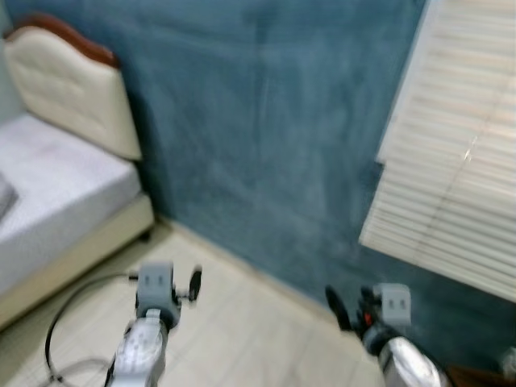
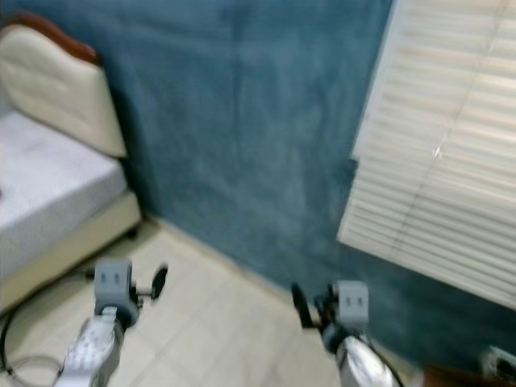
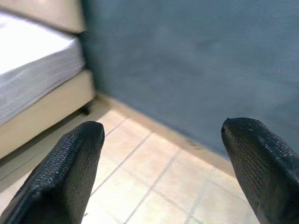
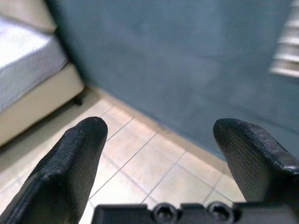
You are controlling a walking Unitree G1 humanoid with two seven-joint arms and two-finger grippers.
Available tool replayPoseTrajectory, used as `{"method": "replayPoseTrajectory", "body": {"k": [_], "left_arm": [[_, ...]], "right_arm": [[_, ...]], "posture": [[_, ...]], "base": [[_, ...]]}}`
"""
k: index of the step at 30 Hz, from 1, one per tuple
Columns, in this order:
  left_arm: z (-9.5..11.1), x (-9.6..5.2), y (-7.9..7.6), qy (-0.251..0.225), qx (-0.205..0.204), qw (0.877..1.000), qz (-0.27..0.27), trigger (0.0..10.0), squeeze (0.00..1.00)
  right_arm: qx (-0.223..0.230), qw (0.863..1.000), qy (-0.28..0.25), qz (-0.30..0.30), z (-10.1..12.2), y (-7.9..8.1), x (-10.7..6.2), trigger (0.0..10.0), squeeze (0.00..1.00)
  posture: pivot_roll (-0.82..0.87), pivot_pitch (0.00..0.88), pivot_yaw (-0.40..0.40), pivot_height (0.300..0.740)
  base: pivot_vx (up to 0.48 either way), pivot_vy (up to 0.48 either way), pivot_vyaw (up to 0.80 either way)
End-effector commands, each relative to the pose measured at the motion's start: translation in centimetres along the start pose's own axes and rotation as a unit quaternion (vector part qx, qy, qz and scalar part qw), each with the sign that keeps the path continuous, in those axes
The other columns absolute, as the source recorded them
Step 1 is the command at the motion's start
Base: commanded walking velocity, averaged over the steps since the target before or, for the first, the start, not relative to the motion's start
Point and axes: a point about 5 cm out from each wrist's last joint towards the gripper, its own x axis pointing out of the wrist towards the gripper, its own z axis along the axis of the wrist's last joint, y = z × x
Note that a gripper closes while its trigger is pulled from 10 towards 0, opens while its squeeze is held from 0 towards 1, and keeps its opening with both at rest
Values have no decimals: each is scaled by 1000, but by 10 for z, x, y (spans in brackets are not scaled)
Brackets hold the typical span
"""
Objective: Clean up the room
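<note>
Both eye views are blurred. My left gripper [image 3: 163, 126] is held high over the beige tiled floor [image 1: 242, 330], open, with nothing between its fingers. My right gripper [image 4: 162, 123] is at the same height to the right, also open and empty. Both point toward the foot of a blue wall [image 1: 266, 129]. The left arm [image 1: 145, 343] and the right arm [image 1: 407, 359] rise from the bottom edge of the eye views. A black cable [image 1: 60, 318] loops in the air by the left arm.
A bed [image 1: 56, 201] with a grey-white mattress and a padded cream headboard [image 1: 72, 89] stands at the left against the wall. White window blinds [image 1: 451, 161] hang at the right. A small brown and white thing [image 2: 492, 363] at the lower right is too blurred to name.
</note>
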Motion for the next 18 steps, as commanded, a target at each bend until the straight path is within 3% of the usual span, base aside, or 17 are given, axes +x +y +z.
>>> {"method": "replayPoseTrajectory", "body": {"k": [1, 7, 18], "left_arm": [[7, 0, 5, -15, 9, 1000, 11, 10000, 0], [5, -1, 5, -11, 20, 1000, 14, 10000, 0], [5, 3, 14, -3, 56, 998, 33, 10000, 0]], "right_arm": [[-2, 1000, -14, 18, 7, 8, 5, 10000, 0], [-5, 1000, -10, 28, 9, 8, 11, 10000, 0], [8, 998, -11, 64, 10, 16, 23, 10000, 0]], "posture": [[56, 0, -62, 740], [69, 0, -65, 740], [97, 0, -71, 740]], "base": [[270, 398, 575], [273, 395, 579], [0, 0, 556]]}}
